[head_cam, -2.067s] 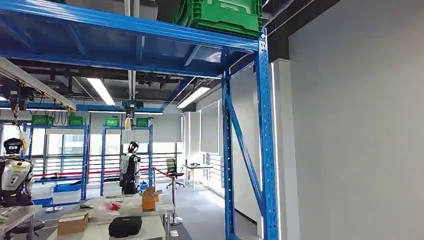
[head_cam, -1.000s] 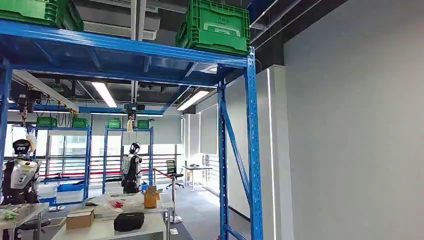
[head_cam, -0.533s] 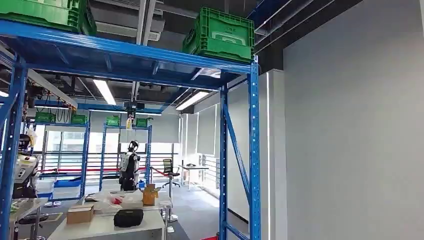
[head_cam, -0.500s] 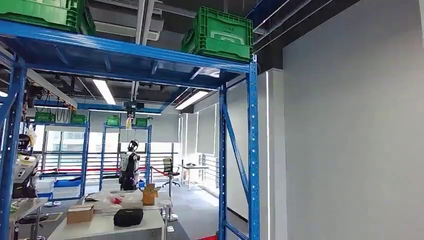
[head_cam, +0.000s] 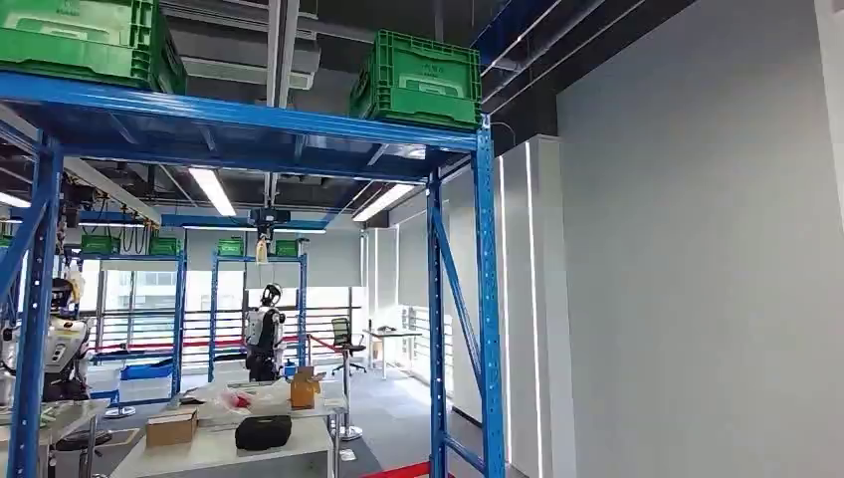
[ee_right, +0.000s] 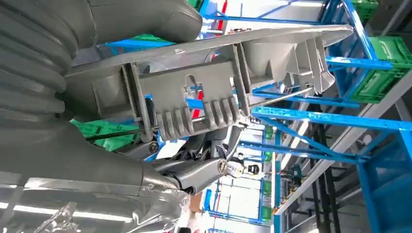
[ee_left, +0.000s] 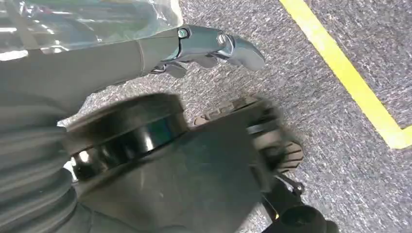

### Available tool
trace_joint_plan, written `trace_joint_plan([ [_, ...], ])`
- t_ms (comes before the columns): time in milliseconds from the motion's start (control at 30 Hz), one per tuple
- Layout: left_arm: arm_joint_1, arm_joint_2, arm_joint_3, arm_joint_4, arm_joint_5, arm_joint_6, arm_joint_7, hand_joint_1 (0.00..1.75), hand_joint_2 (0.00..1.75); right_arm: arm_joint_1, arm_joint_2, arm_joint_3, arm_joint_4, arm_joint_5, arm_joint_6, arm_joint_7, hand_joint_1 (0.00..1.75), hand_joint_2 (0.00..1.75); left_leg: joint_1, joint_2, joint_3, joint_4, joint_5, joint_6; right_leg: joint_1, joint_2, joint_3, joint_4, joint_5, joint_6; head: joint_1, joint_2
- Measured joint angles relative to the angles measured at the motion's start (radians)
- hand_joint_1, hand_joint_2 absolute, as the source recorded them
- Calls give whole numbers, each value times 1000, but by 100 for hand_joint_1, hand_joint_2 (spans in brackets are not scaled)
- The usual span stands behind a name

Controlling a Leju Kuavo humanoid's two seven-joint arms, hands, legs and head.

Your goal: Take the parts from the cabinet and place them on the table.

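Note:
My right hand [ee_right: 160,160] grips a long grey plastic part [ee_right: 204,92] with ribs and clips; the thumb lies over one side and the dark fingers [ee_right: 199,174] press the other. My left hand [ee_left: 204,46] hangs over grey carpet with its fingers stretched out and nothing in it. Ahead in the head view stands a blue steel rack [head_cam: 485,299] with green crates [head_cam: 418,80] on its top shelf. Beyond it a white table [head_cam: 229,448] carries a black bag [head_cam: 263,431] and a cardboard box [head_cam: 171,428].
A pale wall [head_cam: 697,249] runs along the right side. Another robot [head_cam: 264,334] stands far back among more blue racks, and a second one [head_cam: 62,344] at the left. A yellow floor line [ee_left: 340,73] crosses the carpet under my left hand.
The whole head picture has shifted: the camera has moved, so the rack post and the green crate now sit further left and more of the wall shows.

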Motion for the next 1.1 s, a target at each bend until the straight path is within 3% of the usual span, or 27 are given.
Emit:
trace_joint_plan([
  [67,1,-1,0,0,2,7,-1,0,175,-1,0,0,0,0,1,0,175,175,-5,0,1,-19,3,9,-1,-2,-3,1,11,13,0,0],
  [133,7,-1,0,0,4,13,0,0,175,-1,0,0,-1,1,2,0,175,175,-9,0,-4,-23,16,25,-4,-2,-4,-5,25,27,0,0],
  [167,7,-2,0,0,6,13,0,0,175,0,-1,-1,-2,1,3,0,175,175,2,5,-17,-33,32,31,-6,1,-9,2,15,32,1,0],
  [233,6,-3,0,0,9,17,0,0,175,0,-1,-1,-2,0,5,0,175,175,0,6,-38,-33,48,43,-6,4,-41,87,-88,40,-6,0],
  [300,8,-3,0,-1,14,17,0,0,175,2,-1,0,-2,-2,8,0,175,175,-1,6,-63,-31,66,44,-9,4,-83,240,-181,48,-9,0],
  [333,8,-3,0,-1,16,17,0,0,175,4,-2,0,-2,-2,9,0,175,175,-1,7,-77,-29,75,43,-9,4,-90,291,-190,50,-11,0],
  [367,9,-3,0,-1,17,17,0,0,175,4,-2,0,-2,-2,9,0,175,175,-1,7,-91,-25,83,41,-9,4,-77,296,-168,51,-13,0],
  [400,8,-3,0,-1,18,17,0,0,175,4,-2,0,-2,-2,10,0,175,175,-1,7,-98,-20,90,39,-10,4,-45,258,-132,50,-15,0],
  [467,8,-3,0,-2,18,17,-1,0,175,3,-2,0,-2,-2,10,0,175,175,0,6,-123,-7,100,32,-10,3,64,96,-71,45,-18,0],
  [500,8,-3,0,-3,18,17,-1,0,175,1,-2,-1,-2,-2,10,0,175,175,-1,6,-132,1,104,27,-9,3,117,7,-86,38,-19,0],
  [533,8,-3,0,-5,18,17,-1,0,175,1,-2,-1,-3,-2,10,0,175,175,-5,6,-142,8,110,20,-5,5,134,-28,-96,33,-18,0],
  [567,7,-3,0,-6,19,17,-2,0,175,2,-2,-1,-3,-3,11,0,175,175,-5,6,-144,9,118,14,-4,5,124,-25,-94,30,-17,0],
  [633,8,-3,0,-8,19,17,-2,0,175,2,-2,-1,-3,-4,11,0,175,175,-2,6,-148,5,132,2,0,5,114,-23,-85,14,-16,0],
  [667,9,-2,0,-8,19,17,-2,0,175,2,-2,-1,-3,-4,11,0,175,175,-3,5,-152,8,134,-2,-7,1,107,-30,-73,4,-16,0],
  [700,9,-2,0,-8,19,18,-2,0,175,1,-2,-1,-3,-4,11,0,175,175,-1,3,-162,25,97,-9,-9,-1,98,-29,-63,-3,-13,0],
  [733,10,-2,0,-8,19,18,-2,0,175,1,-1,-1,-3,-4,12,0,175,175,1,3,-180,80,33,-16,-9,-2,86,-28,-53,-10,-8,0],
  [800,11,-2,0,-8,20,19,-2,0,175,1,-1,0,-3,-5,14,0,175,175,6,3,-220,237,-68,-25,-6,-2,61,-25,-36,-11,-6,0],
  [833,11,-2,0,-8,20,20,-2,0,175,2,0,0,-3,-5,14,0,175,175,6,3,-230,296,-86,-27,-5,-2,48,-22,-28,-11,-4,0],
  [867,12,-2,0,-8,20,20,-2,0,175,2,-1,0,-3,-5,15,0,175,175,6,3,-221,313,-76,-27,-5,-2,35,-19,-20,-10,-3,0],
  [900,12,-2,0,-8,20,21,-3,0,175,2,0,0,-3,-5,17,0,175,175,6,3,-192,293,-45,-26,-4,-2,22,-15,-13,-9,-2,0],
  [967,11,-2,0,-8,20,21,-3,0,175,2,0,0,-3,-7,18,-2,175,175,5,2,-77,135,24,-14,-2,-1,0,-6,0,-6,1,0],
  [1000,9,-2,0,-8,20,22,-5,0,175,2,0,0,-3,-7,19,-2,175,175,3,1,-18,46,22,-4,-2,-1,-5,-3,5,-4,3,0],
  [1033,6,-1,0,-8,21,22,-5,0,175,2,0,-1,-3,-7,20,-2,175,175,-1,1,15,-15,-3,4,3,0,-12,0,10,2,0,0],
  [1100,5,-2,0,-8,21,22,-8,0,175,1,0,-1,-3,-7,21,-2,175,175,-6,1,7,-25,1,10,-2,-3,-14,-2,24,16,-1,0],
])
